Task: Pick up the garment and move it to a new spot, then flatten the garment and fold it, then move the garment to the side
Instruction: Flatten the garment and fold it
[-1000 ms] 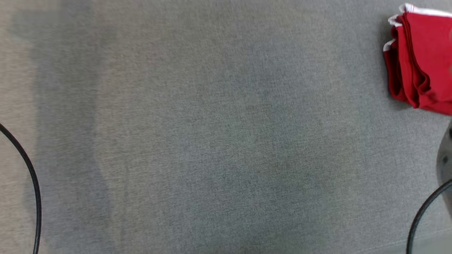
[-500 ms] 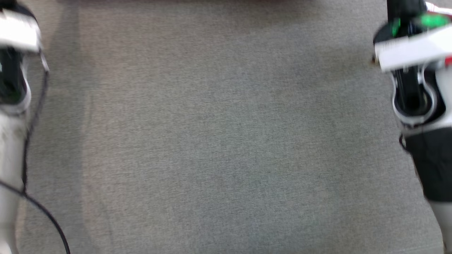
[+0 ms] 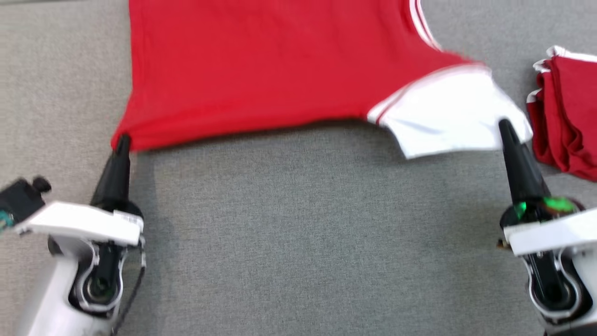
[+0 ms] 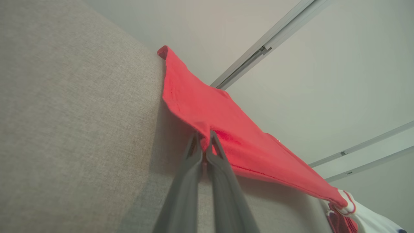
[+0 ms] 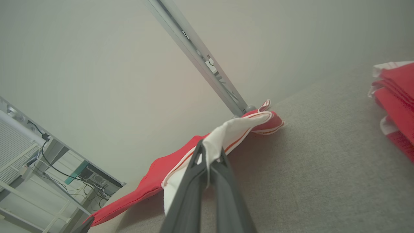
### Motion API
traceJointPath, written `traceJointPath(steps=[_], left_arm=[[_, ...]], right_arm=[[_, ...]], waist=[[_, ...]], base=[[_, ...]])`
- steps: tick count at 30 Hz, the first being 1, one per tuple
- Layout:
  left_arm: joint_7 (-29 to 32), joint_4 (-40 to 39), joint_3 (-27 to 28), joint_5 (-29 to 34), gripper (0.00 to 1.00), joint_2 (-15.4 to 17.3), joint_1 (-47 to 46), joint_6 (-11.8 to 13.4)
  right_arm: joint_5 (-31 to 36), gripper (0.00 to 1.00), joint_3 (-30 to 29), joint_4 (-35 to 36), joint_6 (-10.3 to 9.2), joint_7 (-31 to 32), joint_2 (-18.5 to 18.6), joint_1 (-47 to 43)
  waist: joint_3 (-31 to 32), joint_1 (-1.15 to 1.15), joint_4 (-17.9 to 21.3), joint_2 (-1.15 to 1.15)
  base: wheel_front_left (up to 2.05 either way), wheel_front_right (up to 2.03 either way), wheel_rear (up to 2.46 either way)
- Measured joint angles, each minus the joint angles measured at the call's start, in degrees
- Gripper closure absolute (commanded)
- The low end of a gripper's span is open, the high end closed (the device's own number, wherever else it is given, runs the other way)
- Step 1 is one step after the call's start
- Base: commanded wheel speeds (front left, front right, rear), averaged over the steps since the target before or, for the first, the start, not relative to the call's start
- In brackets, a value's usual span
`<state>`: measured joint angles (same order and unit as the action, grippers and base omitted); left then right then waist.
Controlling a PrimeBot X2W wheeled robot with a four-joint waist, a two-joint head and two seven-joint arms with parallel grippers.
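Observation:
The garment (image 3: 270,70) is a red shirt with a white sleeve, stretched across the far part of the grey surface. My left gripper (image 3: 123,140) is shut on its red lower corner, and the left wrist view shows the cloth (image 4: 220,123) pinched between the fingers (image 4: 194,155) of that gripper (image 4: 203,137). My right gripper (image 3: 504,125) is shut on the white sleeve (image 3: 447,116). The right wrist view shows white fabric (image 5: 223,136) draped over its tips (image 5: 210,153). The shirt hangs taut between both grippers.
A folded stack of red and white garments (image 3: 566,121) lies at the right edge, close to my right gripper, and shows too in the right wrist view (image 5: 396,100). The grey fabric surface (image 3: 298,242) spreads between and in front of my arms. A wall with metal rails (image 5: 200,61) stands behind.
The head camera has tilted, so the whole picture shifted. Both arms and the stretched red shirt now show, where a second ago the grey surface and the folded stack did.

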<state>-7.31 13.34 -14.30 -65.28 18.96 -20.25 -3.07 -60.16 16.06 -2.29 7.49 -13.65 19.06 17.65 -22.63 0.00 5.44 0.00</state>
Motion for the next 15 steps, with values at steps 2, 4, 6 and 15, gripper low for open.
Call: traceJointPath(steps=[2, 4, 6, 15], left_arm=[[-0.1, -1.0, 0.3, -1.1, 1.00, -0.1, 3.3, 0.8], [-0.3, -2.3, 0.4, -1.5, 1.00, -0.2, 6.7, 1.3], [-0.6, -3.7, 0.7, -2.5, 1.00, -0.5, 10.3, 1.7], [-1.2, -11.0, 0.1, -3.2, 1.00, 0.0, 25.3, 4.0]], right_arm=[[-0.2, 1.00, -0.7, 1.2, 0.00, 0.1, -0.1, -3.3], [-0.3, 1.00, -1.5, 2.1, 0.00, 0.5, -0.5, -6.4], [-0.3, 1.00, -2.3, 2.9, 0.00, 0.9, -1.0, -9.7], [1.2, 1.00, -5.1, 9.2, 0.00, 5.1, -2.7, -24.1]], waist=[[1.5, 0.00, 0.0, 0.00], [3.2, 0.00, 0.0, 0.00], [5.0, 0.00, 0.1, 0.00], [13.0, 0.00, 0.5, 0.00]], base=[[0.00, 0.00, 0.00], [0.00, 0.00, 0.00], [0.00, 0.00, 0.00], [0.00, 0.00, 0.00]])
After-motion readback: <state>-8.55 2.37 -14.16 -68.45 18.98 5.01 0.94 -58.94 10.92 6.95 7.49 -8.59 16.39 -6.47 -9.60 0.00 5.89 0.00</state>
